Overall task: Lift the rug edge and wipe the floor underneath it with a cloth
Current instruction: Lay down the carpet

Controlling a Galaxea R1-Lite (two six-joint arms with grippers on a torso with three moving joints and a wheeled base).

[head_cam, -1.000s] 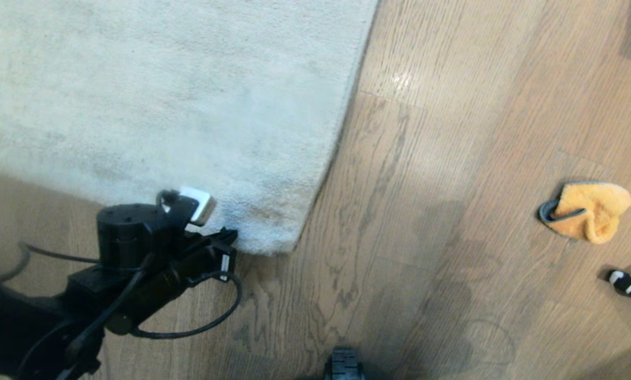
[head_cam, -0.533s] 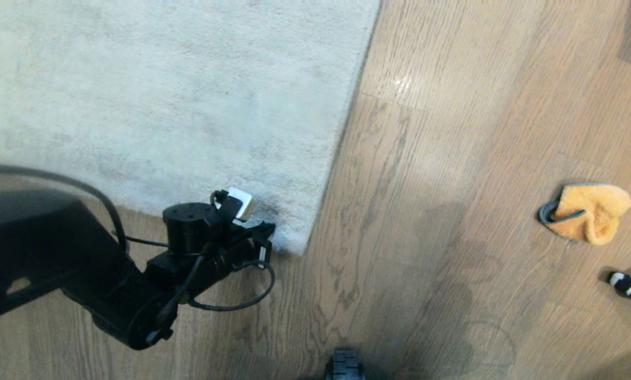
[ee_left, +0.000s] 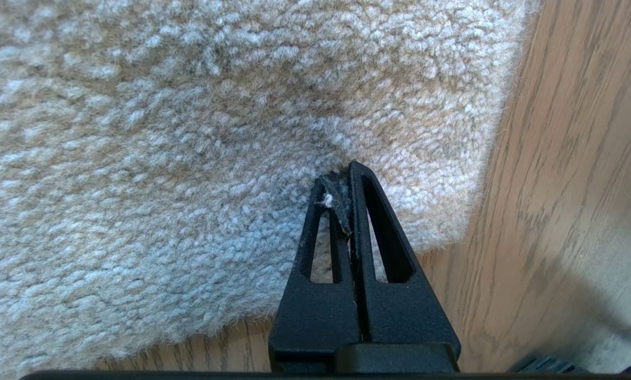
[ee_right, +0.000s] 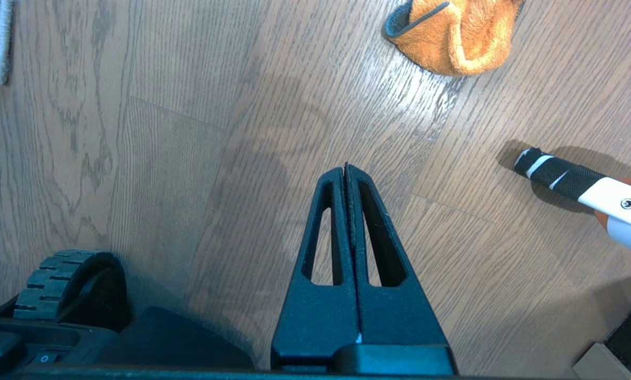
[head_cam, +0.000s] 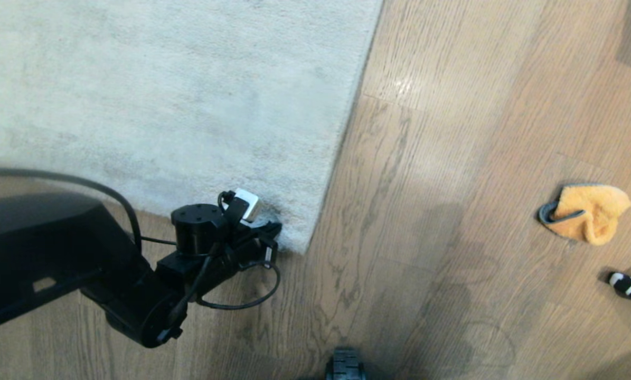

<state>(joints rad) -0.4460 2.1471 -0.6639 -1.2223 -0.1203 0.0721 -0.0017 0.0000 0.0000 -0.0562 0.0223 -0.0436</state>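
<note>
Pale grey and short-piled, the big rug (head_cam: 172, 100) fills the upper left of the head view, lying flat on the grey-brown wooden plank floor (head_cam: 426, 158) with its near corner pointing toward the robot. The left gripper (head_cam: 273, 232) sits low at that corner, its black arm stretching in from the left edge with a loose cable looped beneath. From above, the fingers are mostly hidden under the wrist housing; the left wrist view settles it, showing the left gripper (ee_left: 341, 177) with its two black fingers pressed together, tips resting on the pile just inside the corner, a wisp of white fluff caught between them. Whether any of the rug itself is pinched I cannot tell; its edge looks flat on the boards.

Well off to the right lies the small orange-yellow microfibre cloth (head_cam: 587, 211) with dark grey edging, crumpled on bare floor. The right wrist view shows the cloth (ee_right: 452, 31) from closer, and the right gripper (ee_right: 345, 169) clenched on nothing, hanging above the planks. That view also reveals a black ribbed wheel (ee_right: 62, 279) of the base and a black-and-white striped handle (ee_right: 553, 177) on the floor.
</note>
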